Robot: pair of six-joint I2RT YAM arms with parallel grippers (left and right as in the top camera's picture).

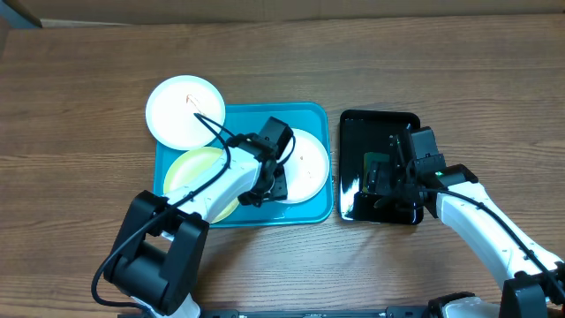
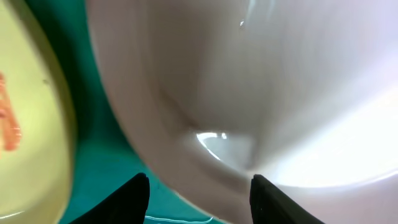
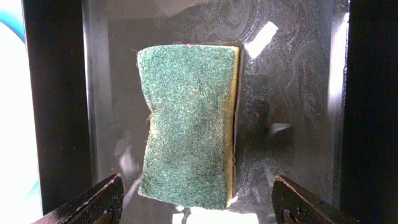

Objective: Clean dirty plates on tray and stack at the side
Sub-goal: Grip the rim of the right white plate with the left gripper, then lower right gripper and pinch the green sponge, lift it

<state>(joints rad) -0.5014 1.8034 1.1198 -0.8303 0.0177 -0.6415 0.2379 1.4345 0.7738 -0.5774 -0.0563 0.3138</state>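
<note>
Visibility partial. Left gripper [image 2: 202, 198] hangs low over the turquoise tray [image 1: 265, 115], fingers moderately apart at the blurred rim of the right-hand white plate [image 1: 309, 163]; contact cannot be judged. Its arm covers part of the yellow-green plate [image 1: 190, 172]. A second white plate [image 1: 181, 110] overlaps the tray's far-left corner. Right gripper [image 3: 199, 205] stands wide above a green sponge [image 3: 186, 124] in the black tray [image 1: 380, 124].

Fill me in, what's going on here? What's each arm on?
The left gripper is low over the white plate on the right side of the turquoise tray, jaws open above its rim. The right gripper hangs open over the green sponge in the black tray, not gripping it yet. A yellow-green plate with a reddish smear also lies in the tray; a second white plate overlaps its far-left corner.
</note>
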